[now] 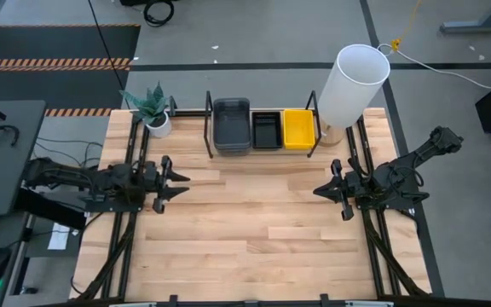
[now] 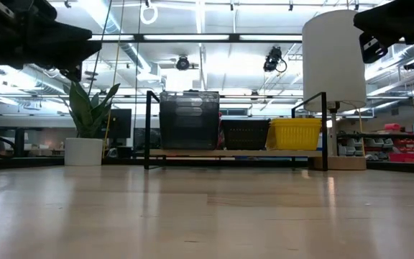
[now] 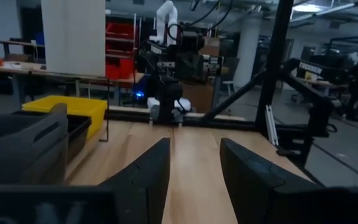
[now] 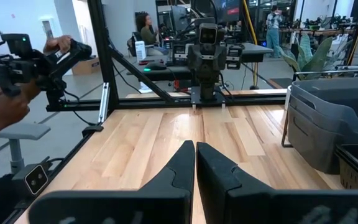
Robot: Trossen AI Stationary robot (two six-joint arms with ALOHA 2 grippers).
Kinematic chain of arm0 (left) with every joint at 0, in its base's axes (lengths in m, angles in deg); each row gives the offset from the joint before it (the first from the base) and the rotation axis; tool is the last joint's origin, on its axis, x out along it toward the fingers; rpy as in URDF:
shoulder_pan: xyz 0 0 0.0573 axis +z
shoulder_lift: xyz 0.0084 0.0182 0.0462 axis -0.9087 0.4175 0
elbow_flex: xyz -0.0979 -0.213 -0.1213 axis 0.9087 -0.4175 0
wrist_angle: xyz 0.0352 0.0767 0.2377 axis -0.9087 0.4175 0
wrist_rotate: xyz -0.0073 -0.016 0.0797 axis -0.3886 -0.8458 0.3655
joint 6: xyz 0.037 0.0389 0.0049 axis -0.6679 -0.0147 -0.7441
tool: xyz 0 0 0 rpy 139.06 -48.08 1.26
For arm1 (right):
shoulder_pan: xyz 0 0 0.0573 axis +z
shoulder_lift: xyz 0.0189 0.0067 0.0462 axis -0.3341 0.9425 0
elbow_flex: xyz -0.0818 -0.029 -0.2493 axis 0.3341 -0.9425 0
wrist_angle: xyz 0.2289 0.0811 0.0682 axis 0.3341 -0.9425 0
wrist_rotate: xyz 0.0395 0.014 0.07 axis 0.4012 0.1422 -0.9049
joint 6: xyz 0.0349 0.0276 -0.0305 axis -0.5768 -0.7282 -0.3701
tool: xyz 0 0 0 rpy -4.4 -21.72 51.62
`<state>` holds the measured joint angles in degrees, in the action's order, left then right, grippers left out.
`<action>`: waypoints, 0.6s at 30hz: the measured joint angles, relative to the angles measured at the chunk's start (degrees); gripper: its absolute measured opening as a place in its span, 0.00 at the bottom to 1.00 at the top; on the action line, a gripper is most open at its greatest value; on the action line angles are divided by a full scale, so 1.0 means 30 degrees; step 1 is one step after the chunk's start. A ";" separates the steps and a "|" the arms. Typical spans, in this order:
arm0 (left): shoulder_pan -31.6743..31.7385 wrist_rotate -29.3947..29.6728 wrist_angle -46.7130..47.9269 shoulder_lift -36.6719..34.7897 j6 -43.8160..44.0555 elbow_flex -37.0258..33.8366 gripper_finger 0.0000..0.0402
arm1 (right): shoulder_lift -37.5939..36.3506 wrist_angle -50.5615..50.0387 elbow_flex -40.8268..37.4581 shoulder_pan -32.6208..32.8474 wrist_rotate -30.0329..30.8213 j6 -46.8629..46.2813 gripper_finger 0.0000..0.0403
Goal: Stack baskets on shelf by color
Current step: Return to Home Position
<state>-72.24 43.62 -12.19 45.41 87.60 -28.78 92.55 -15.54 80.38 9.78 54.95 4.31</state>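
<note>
The baskets sit side by side on the shelf at the table's far edge: stacked smoky-grey ones on the left, a black one in the middle, a yellow one on the right. The low view shows the grey stack standing taller than the black and yellow ones on the plank. My left gripper hovers open at the table's left, pointing right. My right gripper hovers shut at the right, pointing left. Neither holds anything.
A tall white cylinder stands at the shelf's right end, and a potted plant stands at its left. Bare wooden tabletop lies between the grippers and toward the near edge. A person's hands hold a device beyond the table's side.
</note>
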 joint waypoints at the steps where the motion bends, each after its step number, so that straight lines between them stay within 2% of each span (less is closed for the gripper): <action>1: -0.0035 -0.0006 0.0545 -0.0382 -0.0003 -0.0014 0.37 | 0.0000 -0.0004 0.0000 -0.0002 0.0002 0.0000 0.06; 9: -0.0042 -0.0112 0.7334 -0.3425 0.0610 -0.0016 0.37 | 0.0000 -0.0004 0.0000 -0.0005 0.0000 0.0000 0.06; 14: -0.0042 -0.1686 0.7635 -0.4234 -0.0651 -0.0015 0.36 | -0.0007 0.0003 0.0000 -0.0002 0.0007 0.0000 0.06; 18: -0.0042 -0.1882 0.7707 -0.4867 -0.0204 -0.0008 0.37 | -0.0006 0.0009 0.0000 -0.0006 0.0006 0.0000 0.06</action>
<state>-72.37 37.97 10.93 30.81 86.99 -28.80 92.53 -15.51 80.38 9.76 54.96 4.31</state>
